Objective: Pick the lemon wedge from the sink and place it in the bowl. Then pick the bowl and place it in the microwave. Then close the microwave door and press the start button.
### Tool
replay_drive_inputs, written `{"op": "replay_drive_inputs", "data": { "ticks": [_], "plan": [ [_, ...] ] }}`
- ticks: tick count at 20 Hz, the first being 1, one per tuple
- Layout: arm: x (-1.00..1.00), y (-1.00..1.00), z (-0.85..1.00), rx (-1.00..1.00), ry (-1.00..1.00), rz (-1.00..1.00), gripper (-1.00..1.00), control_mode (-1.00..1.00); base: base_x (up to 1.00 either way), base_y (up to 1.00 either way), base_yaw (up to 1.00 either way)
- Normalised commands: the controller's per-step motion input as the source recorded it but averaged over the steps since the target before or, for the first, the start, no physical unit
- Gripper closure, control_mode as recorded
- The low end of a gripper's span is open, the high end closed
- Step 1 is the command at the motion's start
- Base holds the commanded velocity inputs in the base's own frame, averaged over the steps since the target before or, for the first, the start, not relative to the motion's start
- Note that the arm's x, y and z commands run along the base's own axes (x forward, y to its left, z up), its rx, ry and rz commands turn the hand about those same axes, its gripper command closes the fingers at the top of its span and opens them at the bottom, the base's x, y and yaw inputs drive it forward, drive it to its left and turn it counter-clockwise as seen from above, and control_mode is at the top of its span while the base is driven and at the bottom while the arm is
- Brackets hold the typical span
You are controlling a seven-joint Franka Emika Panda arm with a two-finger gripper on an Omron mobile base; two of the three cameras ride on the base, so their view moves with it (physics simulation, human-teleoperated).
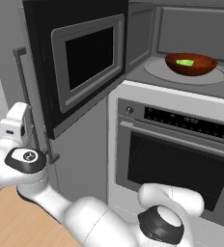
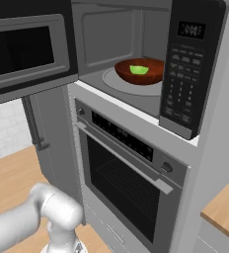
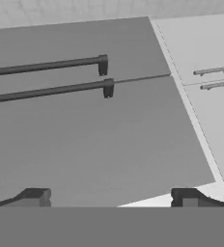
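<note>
While the microwave door (image 1: 80,62) stands swung wide to the left, can see the bowl (image 1: 191,63) resting on the round pale turntable (image 1: 155,67) inside the microwave (image 2: 185,64), around the middle of its grey floor. Holds the lemon wedge (image 2: 139,69), lying in the bowl's hollow. Below the microwave, the larger oven (image 2: 131,173) with door shut. End effector (image 3: 114,200) with fingertips (image 3: 36,197) set far apart, gripping nothing, facing a grey cabinet front (image 3: 94,144) crossed by two long bar handles (image 3: 51,77). In the left base view, white hand (image 1: 15,126) down at the left beside the tall grey door (image 1: 75,159), below the open microwave door.
</note>
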Motion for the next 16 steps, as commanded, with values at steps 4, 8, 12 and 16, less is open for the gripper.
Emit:
{"op": "replay_drive_inputs", "data": {
  "ticks": [4, 8, 12, 16],
  "plan": [
    [0.01, -0.41, 0.01, 0.02, -0.07, 0.0, -1.0, -1.0, 0.0, 0.0, 0.0],
    [0.0, -0.64, 0.09, 0.08, -0.11, 0.0, -1.0, -1.0, 0.0, 0.0, 0.0],
    [0.0, -0.72, 0.16, 0.12, -0.1, 0.0, -1.0, -1.0, 0.0, 0.0, 0.0],
    [-0.08, -0.65, 0.18, 0.14, -0.19, 0.0, -1.0, -1.0, 0.0, 0.0, 0.0]
  ]
}}
